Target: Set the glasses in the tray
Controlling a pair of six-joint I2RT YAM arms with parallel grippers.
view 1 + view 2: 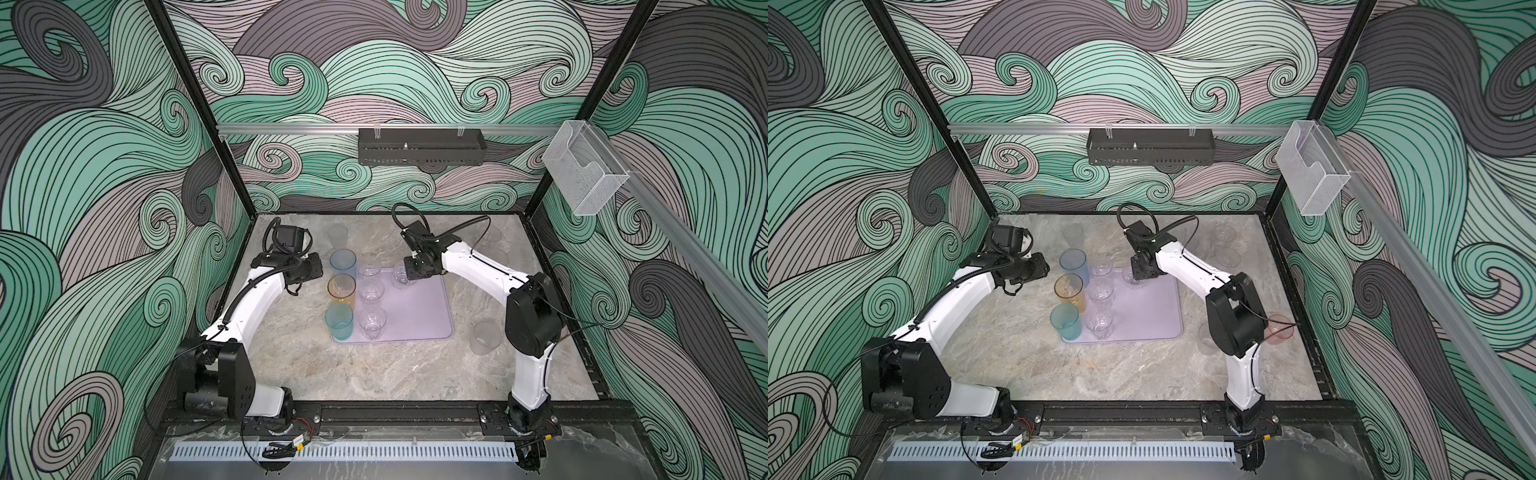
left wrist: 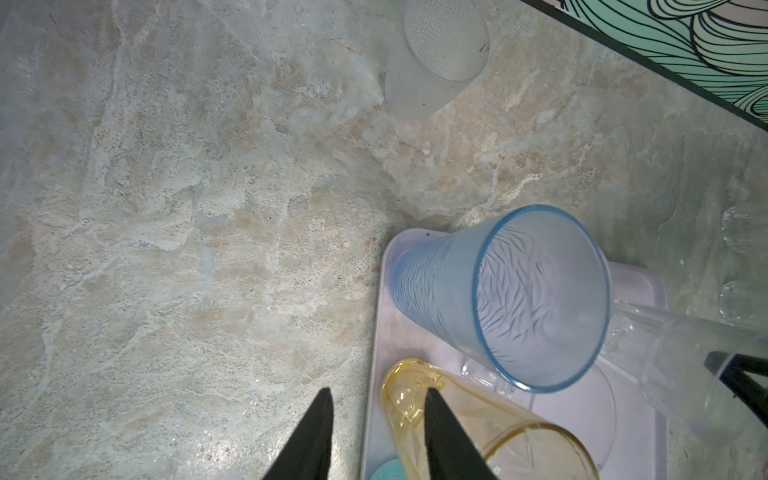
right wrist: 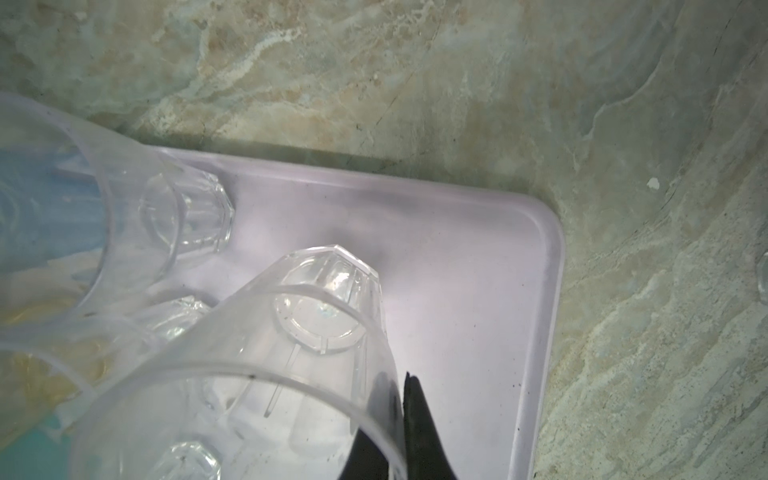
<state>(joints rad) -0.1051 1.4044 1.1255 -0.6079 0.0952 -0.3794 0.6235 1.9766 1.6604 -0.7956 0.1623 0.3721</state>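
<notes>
right jaws clamp clear glass (image 3: 316, 332) rim, upright, mouth up; left jaws narrow, empty.

Marble tabletop (image 1: 374, 374) with lavender tray (image 1: 419, 311), frosted cups (image 1: 484, 337)

The left arm (image 1: 253, 305) and the right arm (image 1: 478, 270) both have smooth, curved white shells, with chunky black boxes (image 1: 534, 316) at the joints. A bumpy black hose (image 1: 249, 291) and thin black wires run along each arm. Each arm stands on a flat black plate (image 1: 309, 415) with small shiny screws, a few thin red wires poke out by the left one, and the jaws at the tips are thin, black and pointed like little beaks.
</notes>
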